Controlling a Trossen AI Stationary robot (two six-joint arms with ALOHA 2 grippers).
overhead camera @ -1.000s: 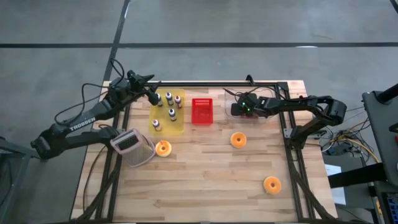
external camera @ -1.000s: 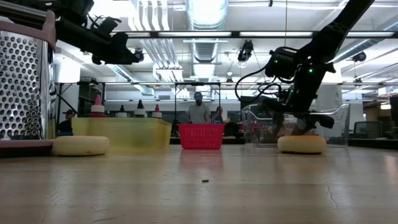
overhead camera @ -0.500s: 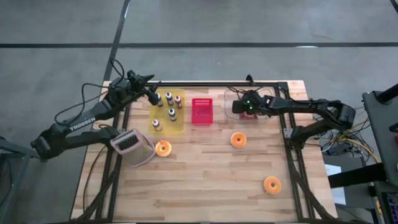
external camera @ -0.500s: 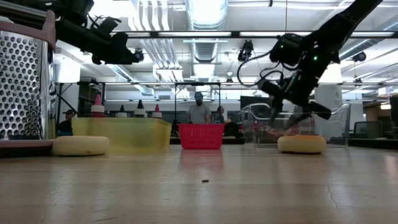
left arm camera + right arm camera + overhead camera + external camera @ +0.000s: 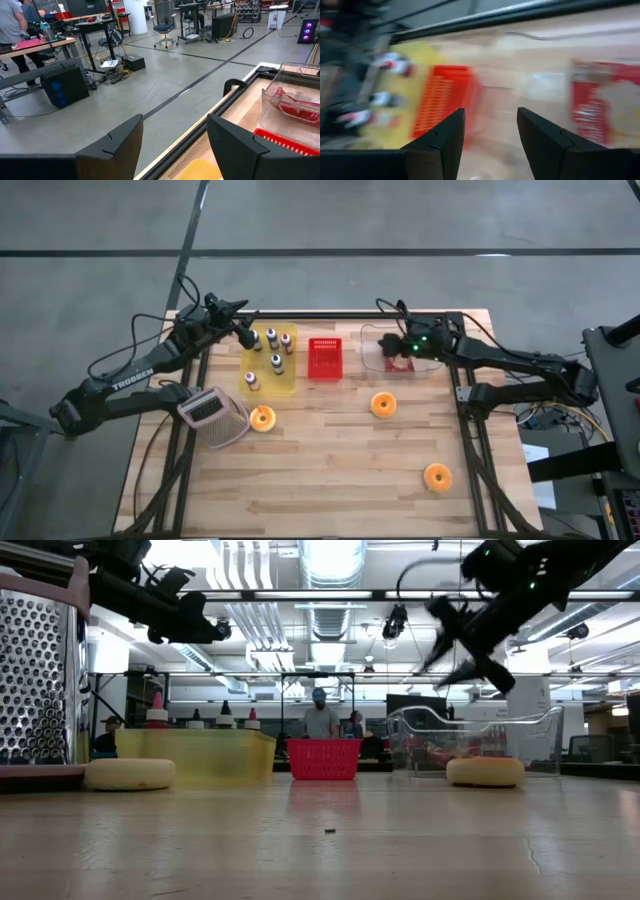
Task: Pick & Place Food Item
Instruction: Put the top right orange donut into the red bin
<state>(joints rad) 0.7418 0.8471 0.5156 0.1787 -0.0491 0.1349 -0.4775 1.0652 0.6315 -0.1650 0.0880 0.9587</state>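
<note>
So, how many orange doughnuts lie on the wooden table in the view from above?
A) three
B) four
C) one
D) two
A: one doughnut lies beside the grater, a second lies in front of the clear container, and a third lies near the table's right front corner.

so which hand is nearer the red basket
Right. The right hand hovers over the clear container just beside the red basket; the left hand is farther off, past the yellow tray.

Three orange doughnuts (image 5: 262, 418) (image 5: 382, 405) (image 5: 437, 476), one red basket (image 5: 324, 358), one yellow tray (image 5: 269, 370) holding five small bottles (image 5: 272, 337), one metal grater (image 5: 212, 415), one clear container (image 5: 398, 352).
</note>
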